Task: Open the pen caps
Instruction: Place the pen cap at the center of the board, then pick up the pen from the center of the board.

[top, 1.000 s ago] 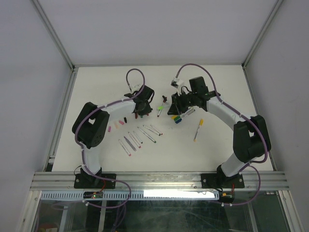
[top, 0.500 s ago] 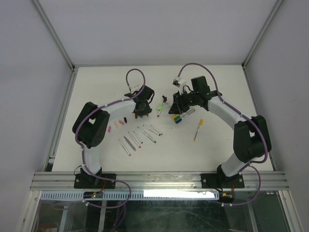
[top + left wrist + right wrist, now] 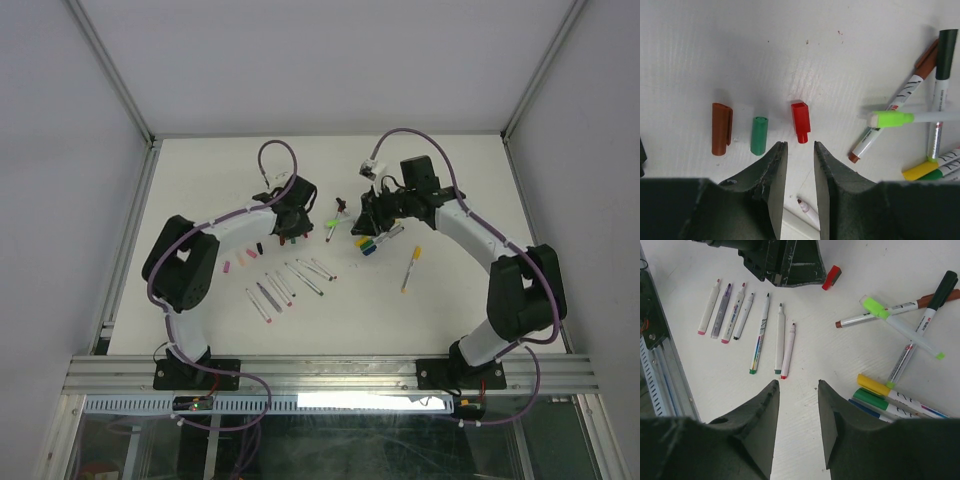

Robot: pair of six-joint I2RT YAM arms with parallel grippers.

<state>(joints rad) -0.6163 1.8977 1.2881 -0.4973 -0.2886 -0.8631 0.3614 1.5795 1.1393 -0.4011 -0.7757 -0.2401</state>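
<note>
Crossed pile of capped white-barrelled marker pens point(image 3: 927, 315) invites a messy grab.
The left gripper point(image 3: 796, 150), jaws narrowly parted and empty, has the short red plastic cap point(image 3: 800, 121) at 12 o'clock; the right gripper point(image 3: 797, 390) gapes empty, the pile at its 2 o'clock. Pinching one pen could drag its touching neighbours.

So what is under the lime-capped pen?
Two pens: the lime-capped pen crosses over the brown-capped pen and the black-capped pen. The stretches of barrel right under it are hidden. Elsewhere there is only table.
</note>
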